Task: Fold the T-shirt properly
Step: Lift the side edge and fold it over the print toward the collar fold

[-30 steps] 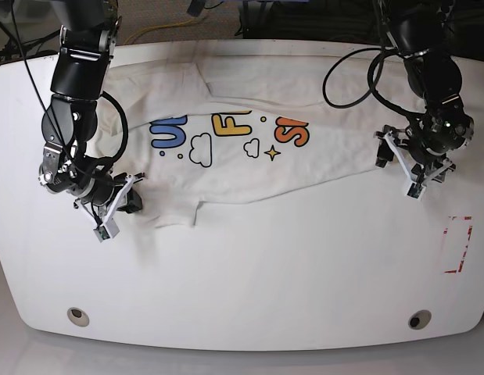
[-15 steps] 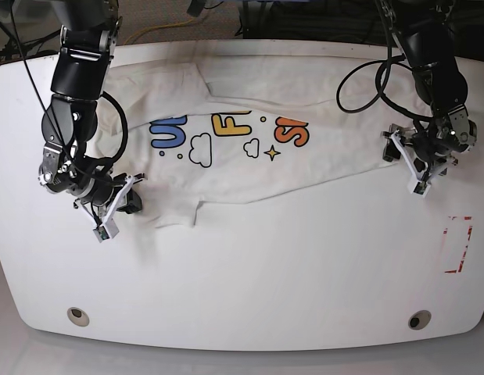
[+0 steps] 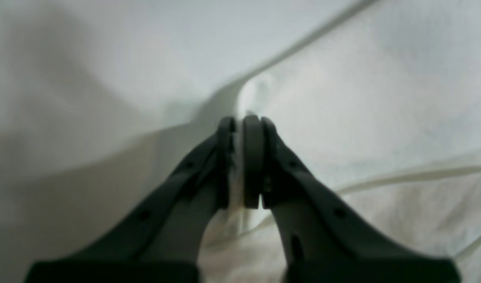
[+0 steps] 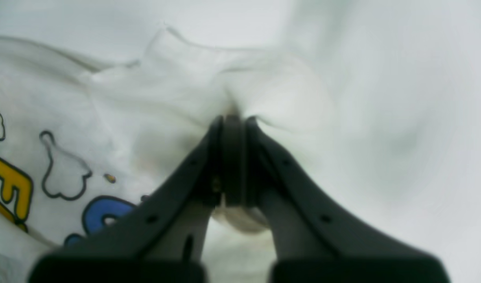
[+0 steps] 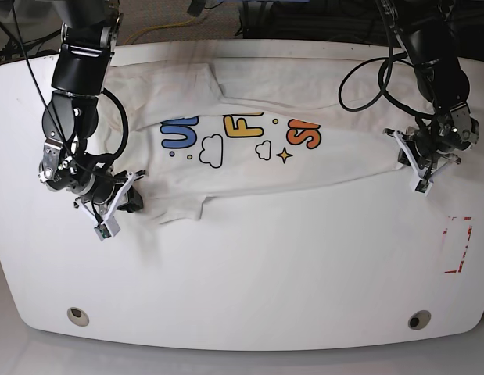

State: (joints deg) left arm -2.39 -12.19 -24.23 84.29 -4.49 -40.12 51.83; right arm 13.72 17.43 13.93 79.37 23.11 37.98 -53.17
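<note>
Left jaws (image 3: 240,161) clamped tight on a pinch of shirt (image 5: 249,168), right jaws (image 4: 231,161) likewise pinching bunched cloth, print beside them, tabletop (image 5: 265,266) beneath.

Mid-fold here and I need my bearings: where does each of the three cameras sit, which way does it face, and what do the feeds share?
Base: overhead, looking down on the white table; both arms show, the left gripper on its right side.
Left wrist: behind the left gripper, facing along its fingers, jaws shut on plain white cloth.
Right wrist: behind the right gripper, jaws pinching cloth beside the print.
Shared: all three show the T-shirt; base and right wrist both show its coloured lettering.
</note>
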